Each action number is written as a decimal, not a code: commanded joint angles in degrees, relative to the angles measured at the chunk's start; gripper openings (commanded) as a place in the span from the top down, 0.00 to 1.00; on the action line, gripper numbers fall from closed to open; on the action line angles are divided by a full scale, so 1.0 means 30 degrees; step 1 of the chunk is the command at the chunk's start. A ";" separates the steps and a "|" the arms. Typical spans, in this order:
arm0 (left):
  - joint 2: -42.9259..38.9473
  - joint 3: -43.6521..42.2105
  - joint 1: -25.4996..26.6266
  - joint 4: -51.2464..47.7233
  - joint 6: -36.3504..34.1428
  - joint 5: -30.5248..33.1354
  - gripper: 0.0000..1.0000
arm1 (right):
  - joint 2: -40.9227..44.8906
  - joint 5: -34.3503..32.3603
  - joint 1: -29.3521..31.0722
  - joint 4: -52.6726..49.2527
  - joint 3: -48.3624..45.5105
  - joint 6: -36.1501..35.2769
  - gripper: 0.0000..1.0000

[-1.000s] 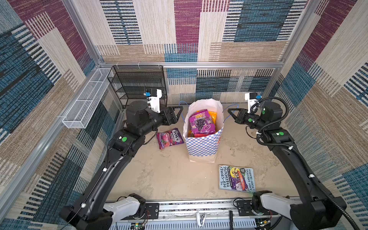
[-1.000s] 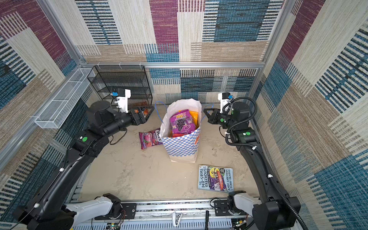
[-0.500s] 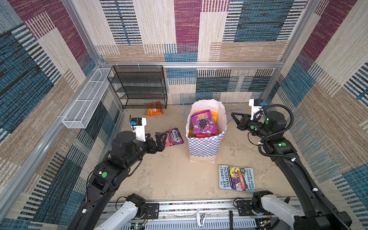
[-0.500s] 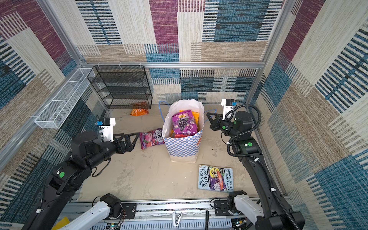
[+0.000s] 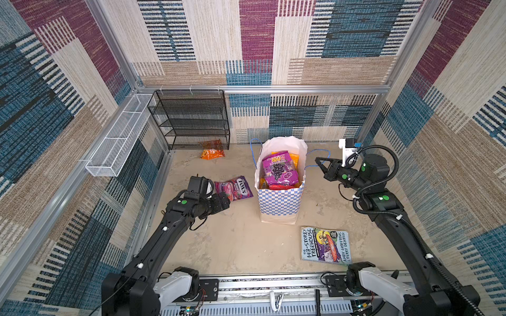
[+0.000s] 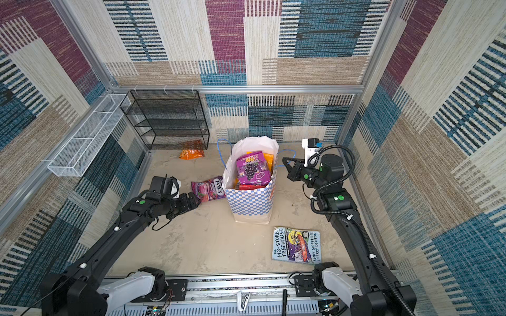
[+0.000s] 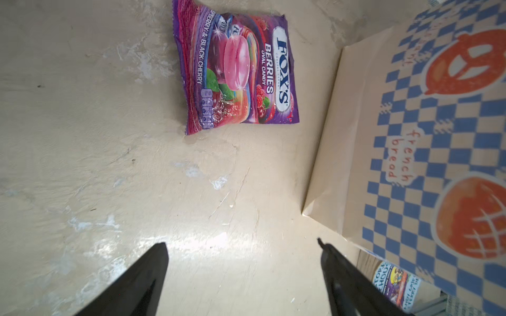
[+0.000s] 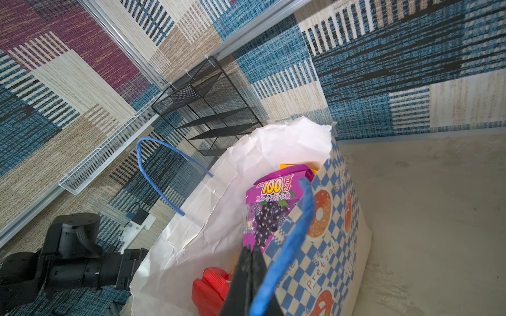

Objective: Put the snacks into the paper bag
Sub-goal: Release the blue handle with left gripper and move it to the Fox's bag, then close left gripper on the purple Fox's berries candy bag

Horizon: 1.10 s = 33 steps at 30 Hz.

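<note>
L gripper (image 7: 241, 242) jaws spread, near Fox's packet (image 7: 235, 68) on tabletop (image 7: 82, 136). R gripper (image 8: 250, 250) jaws pressed together, blue cord (image 8: 295, 235) of paper bag (image 8: 331, 219) alongside.

Bare floor (image 7: 131, 169) between left tool (image 7: 241, 242) and Fox's packet (image 7: 235, 68); paper bag (image 7: 383, 142) alongside.

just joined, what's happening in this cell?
Bagging job: the paper bag already holds the grape packet and others. The left claw, open, hovers low just short of the Fox's packet lying beside the bag, likely the next pick. The right claw is shut at the bag's blue handle. An orange chips packet lies by the black rack.
</note>
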State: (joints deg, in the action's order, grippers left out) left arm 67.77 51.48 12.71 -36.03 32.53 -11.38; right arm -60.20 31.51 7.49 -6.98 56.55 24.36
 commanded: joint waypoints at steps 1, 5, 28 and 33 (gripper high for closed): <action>0.1460 0.0430 -0.0546 0.2106 0.0059 -0.0721 0.10 | -0.0132 0.0236 -0.0005 0.0775 -0.0102 -0.0016 1.00; 0.4172 0.1367 -0.1177 0.3162 0.0012 -0.0899 0.11 | -0.0275 0.0350 -0.0005 0.0746 -0.0102 0.0006 1.00; 1.2609 0.6104 -0.2069 0.1692 -0.1244 -0.1745 0.35 | -0.0085 0.0398 -0.0005 0.0806 -0.0197 -0.0004 1.00; 1.2814 0.5655 -0.2069 0.2220 -0.1032 -0.1993 0.46 | -0.0084 0.0424 -0.0009 0.0805 -0.0219 -0.0003 1.00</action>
State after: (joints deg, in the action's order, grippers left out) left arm 105.86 68.99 6.55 -30.55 29.82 -15.86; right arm -60.71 31.99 7.49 -6.22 56.16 24.36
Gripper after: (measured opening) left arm 0.558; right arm 0.051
